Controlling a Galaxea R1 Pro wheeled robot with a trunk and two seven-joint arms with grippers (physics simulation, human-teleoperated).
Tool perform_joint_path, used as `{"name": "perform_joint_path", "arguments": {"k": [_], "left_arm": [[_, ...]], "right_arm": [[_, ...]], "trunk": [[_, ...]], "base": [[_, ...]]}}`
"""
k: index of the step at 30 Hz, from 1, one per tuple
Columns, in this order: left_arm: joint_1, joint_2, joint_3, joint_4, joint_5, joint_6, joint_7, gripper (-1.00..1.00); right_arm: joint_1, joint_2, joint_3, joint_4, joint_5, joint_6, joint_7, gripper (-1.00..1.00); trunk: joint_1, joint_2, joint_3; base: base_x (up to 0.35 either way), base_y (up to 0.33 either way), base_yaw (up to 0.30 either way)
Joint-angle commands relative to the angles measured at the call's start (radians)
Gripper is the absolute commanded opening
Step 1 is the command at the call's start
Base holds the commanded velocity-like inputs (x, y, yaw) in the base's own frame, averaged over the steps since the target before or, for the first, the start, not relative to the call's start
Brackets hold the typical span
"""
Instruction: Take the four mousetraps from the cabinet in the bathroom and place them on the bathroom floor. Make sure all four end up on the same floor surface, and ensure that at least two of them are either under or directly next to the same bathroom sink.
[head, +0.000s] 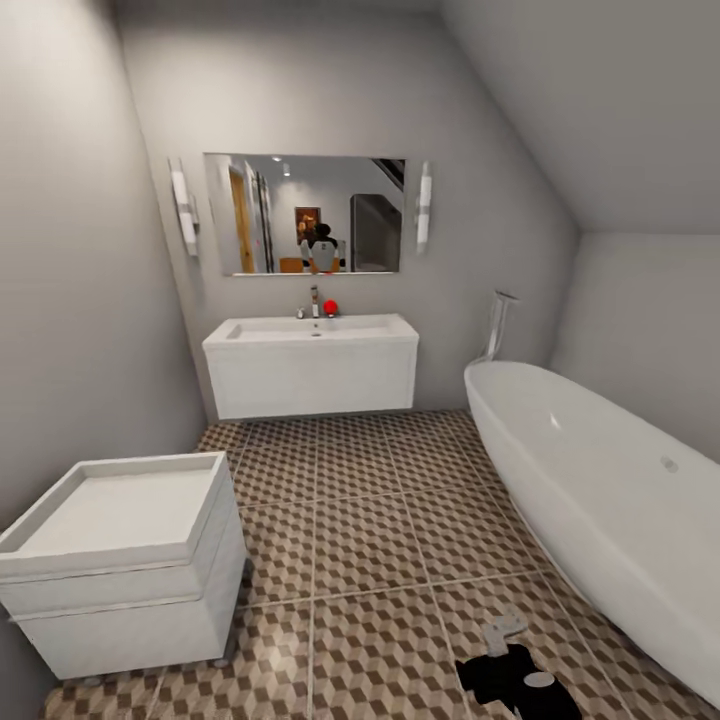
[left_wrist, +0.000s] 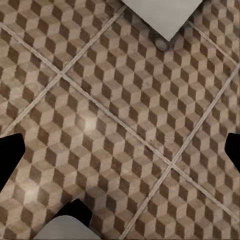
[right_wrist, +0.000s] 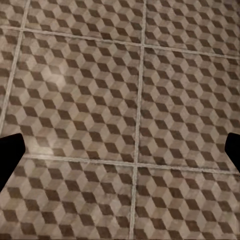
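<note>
Bathroom seen from the head camera: cube-patterned bathroom floor (head: 380, 520), white bathtub (head: 600, 480), a low white unit (head: 120, 560) near left, and the sink (head: 310, 330) on its floating vanity below a mirror (head: 305, 213). Both wrist views show dark fingertips spread wide over bare tile, holding nothing. Judged step: still seeking the orange-tan cabinet with the mousetraps, so the base must turn; no legible writing.
</note>
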Motion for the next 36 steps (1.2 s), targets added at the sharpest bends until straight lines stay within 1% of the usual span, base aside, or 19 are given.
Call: {"name": "perform_joint_path", "arguments": {"k": [1, 2, 4, 5, 6, 7, 9, 11, 12, 13, 16, 17, 18, 19, 22, 27, 28, 32, 36], "left_arm": [[0.0, 0.0, 0.0, -0.001, 0.001, 0.001, 0.0, 1.0], [0.007, -0.002, -0.003, -0.026, 0.032, 0.011, 0.002, 1.0], [0.02, -0.005, -0.007, -0.066, 0.081, 0.028, 0.009, 1.0], [0.02, -0.005, -0.007, -0.066, 0.081, 0.028, 0.009, 1.0], [0.025, -0.007, -0.009, -0.081, 0.1, 0.034, 0.016, 1.0], [0.036, -0.013, -0.016, -0.119, 0.14, 0.04, 0.058, 1.0], [0.041, -0.019, -0.04, -0.147, 0.156, 0.039, 0.104, 1.0], [0.045, -0.021, -0.088, -0.174, 0.17, 0.035, 0.163, 1.0], [0.052, -0.02, -0.155, -0.205, 0.198, 0.028, 0.28, 1.0], [0.052, -0.02, -0.155, -0.205, 0.198, 0.028, 0.28, 1.0], [0.05, -0.018, -0.206, -0.228, 0.224, 0.023, 0.395, 1.0], [0.05, -0.018, -0.206, -0.228, 0.224, 0.023, 0.395, 1.0], [0.043, -0.011, -0.298, -0.272, 0.245, 0.017, 0.487, 1.0], [0.041, -0.008, -0.319, -0.274, 0.249, 0.015, 0.502, 1.0], [0.041, -0.005, -0.332, -0.265, 0.252, 0.007, 0.511, 1.0], [0.032, 0.0, -0.37, -0.2, 0.255, -0.027, 0.521, 1.0], [0.032, 0.0, -0.37, -0.2, 0.255, -0.027, 0.521, 1.0], [0.025, 0.001, -0.396, -0.176, 0.255, -0.038, 0.524, 1.0], [0.023, 0.002, -0.405, -0.167, 0.255, -0.041, 0.525, 1.0]], "right_arm": [[0.0, 0.0, 0.0, -0.003, 0.0, 0.002, 0.001, 1.0], [0.001, -0.002, 0.017, -0.051, 0.0, 0.045, 0.021, 1.0], [0.001, -0.004, 0.046, -0.144, -0.001, 0.13, 0.058, 1.0], [0.001, -0.004, 0.046, -0.144, -0.001, 0.13, 0.058, 1.0], [0.001, -0.005, 0.058, -0.185, -0.001, 0.166, 0.074, 1.0], [0.002, -0.007, 0.084, -0.29, -0.002, 0.239, 0.106, 1.0], [0.002, -0.008, 0.095, -0.351, -0.002, 0.265, 0.118, 1.0], [0.002, -0.009, 0.103, -0.4, -0.003, 0.283, 0.128, 1.0], [-0.001, -0.011, 0.107, -0.443, -0.003, 0.298, 0.157, 1.0], [-0.001, -0.011, 0.107, -0.443, -0.003, 0.298, 0.157, 1.0], [-0.01, -0.011, 0.106, -0.465, -0.003, 0.305, 0.208, 1.0], [-0.01, -0.011, 0.106, -0.465, -0.003, 0.305, 0.208, 1.0], [-0.047, -0.009, 0.106, -0.481, -0.003, 0.306, 0.26, 1.0], [-0.057, -0.007, 0.105, -0.483, -0.003, 0.304, 0.268, 1.0], [-0.063, -0.004, 0.105, -0.485, -0.002, 0.299, 0.272, 1.0], [-0.068, 0.003, 0.111, -0.487, -0.002, 0.226, 0.271, 1.0], [-0.068, 0.003, 0.111, -0.487, -0.002, 0.226, 0.271, 1.0], [-0.07, 0.007, 0.118, -0.488, -0.001, 0.171, 0.268, 1.0], [-0.078, 0.017, 0.122, -0.488, -0.001, 0.159, 0.262, 1.0]], "trunk": [[0.0, 0.0, 0.0], [0.0, 0.0, -0.001], [0.0, 0.0, -0.001], [0.0, 0.0, -0.002], [0.0, 0.0, -0.002], [0.0, 0.0, -0.003], [0.0, 0.0, -0.004], [0.0, 0.0, -0.005], [0.0, 0.0, -0.005], [0.0, 0.0, -0.006], [0.0, 0.0, -0.008], [0.0, 0.0, -0.008], [0.0, 0.0, -0.009], [0.0, 0.0, -0.009], [0.0, 0.0, -0.011], [0.0, 0.0, -0.014], [0.0, 0.0, -0.015], [0.0, 0.0, -0.018], [0.0, 0.0, -0.022]], "base": [[0.0, -0.002, 0.298], [0.0, -0.001, 0.298], [0.0, -0.001, 0.297], [0.0, -0.001, 0.297], [0.0, -0.001, 0.296], [0.0, 0.0, 0.295], [0.0, 0.0, 0.295], [0.0, 0.0, 0.294], [0.0, 0.0, 0.287], [0.0, 0.0, 0.287], [0.0, 0.0, 0.282], [0.0, 0.0, 0.28], [0.0, 0.0, 0.274], [0.0, 0.0, 0.273], [0.0, 0.0, 0.272], [-0.006, -0.014, 0.269], [-0.021, -0.053, 0.264], [-0.057, -0.149, 0.253], [-0.074, -0.22, 0.244]]}}
